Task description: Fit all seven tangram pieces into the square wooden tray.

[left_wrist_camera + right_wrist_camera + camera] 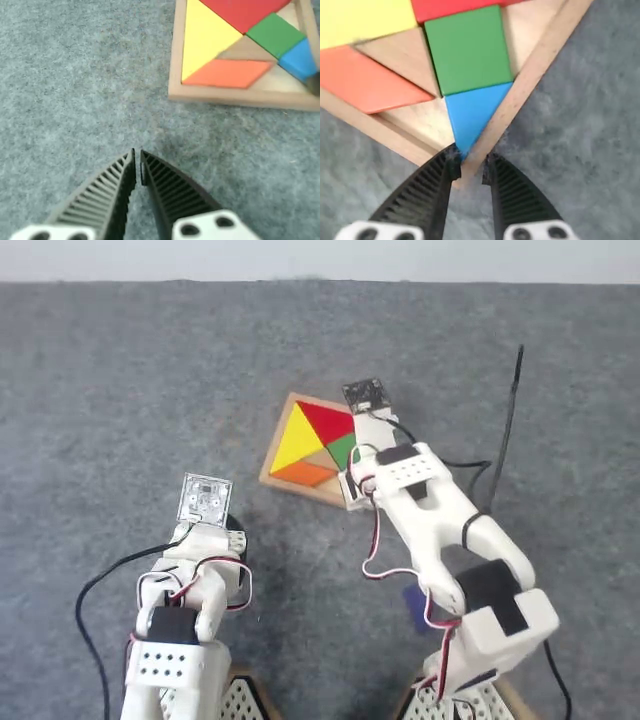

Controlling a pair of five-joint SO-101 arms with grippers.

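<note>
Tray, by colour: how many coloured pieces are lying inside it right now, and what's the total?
Yellow piece: 1
Red piece: 1
Green piece: 1
Blue piece: 1
Orange piece: 1
Total: 5 coloured pieces in the tray

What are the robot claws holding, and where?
The left gripper holds nothing, shut over the carpet. The right gripper sits at a corner of the tray, beside the blue triangle; whether it grips cannot be told.
</note>
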